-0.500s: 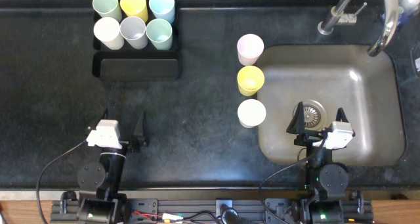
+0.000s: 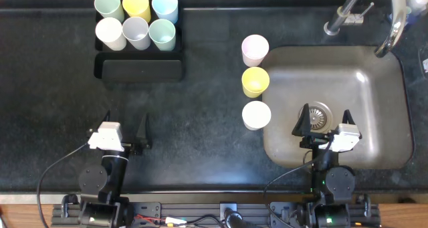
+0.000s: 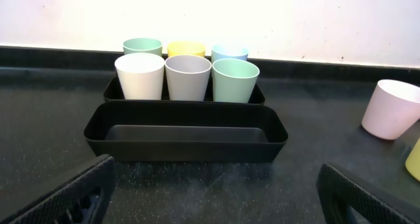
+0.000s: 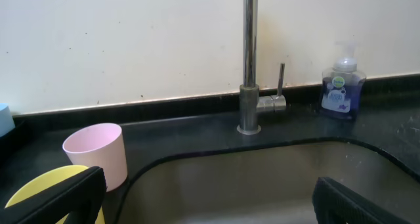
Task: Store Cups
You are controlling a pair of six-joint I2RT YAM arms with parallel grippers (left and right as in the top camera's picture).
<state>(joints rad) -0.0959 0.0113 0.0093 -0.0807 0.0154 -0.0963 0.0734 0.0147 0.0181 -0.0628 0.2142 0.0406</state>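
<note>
Top view, L to R: left gripper sits at the near left over the bare black counter, fingers spread wide, nothing betw them. Just beyond it is an empty black tray. Right against that tray's far side is a 2nd tray holding six stored cups, upright, in two rows of three. From the left wrist cam the far row is mostly hidden; only the rims peek over the near row.

Mid-scene, three loose cups stand upright in a line along the sink's left rim: pink cup farthest, yellow cup in the middle, white cup nearest. They're close together; can't tell if they touch. The yellow one is cut off at the frame edge in the left wrist cam and half covered by a finger in the right wrist cam.

Right gripper hangs over the basin by the drain, also wide open and holding nothing. Faucet is at the far rim, w/ a soap bottle to its right.
</note>
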